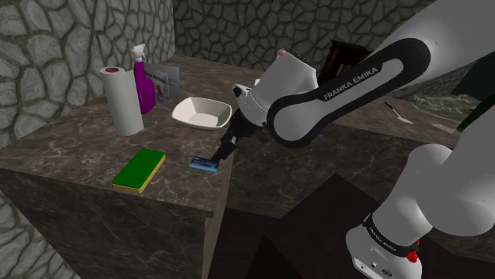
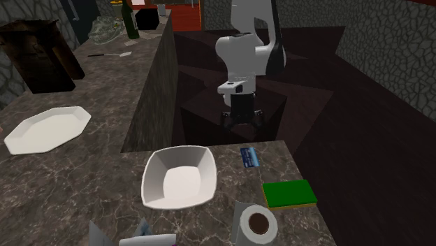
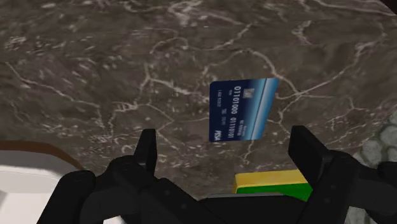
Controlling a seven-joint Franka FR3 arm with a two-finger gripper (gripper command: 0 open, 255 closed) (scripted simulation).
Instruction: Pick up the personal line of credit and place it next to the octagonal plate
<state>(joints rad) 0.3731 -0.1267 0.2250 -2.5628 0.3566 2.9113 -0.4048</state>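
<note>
Nothing is done yet: the blue credit card (image 3: 243,109) lies flat on the marble counter (image 1: 79,143). The gripper (image 3: 224,146) hovers above it, fingers apart. Grasping it and carrying it to the white octagonal plate (image 2: 45,129), well apart, remain.

Card (image 1: 203,164) lies flat on the counter (image 1: 71,143), close to its edge. In the shoulder view, the sponge (image 1: 139,170) lies to its left along the same edge, and the bowl (image 1: 202,112) sits behind both. Paper roll (image 1: 121,101) stands left of the bowl, with the spray bottle (image 1: 144,83) behind it. In the second exterior view, the plate (image 2: 47,128) lies left of the bowl, well apart from the card.
</note>
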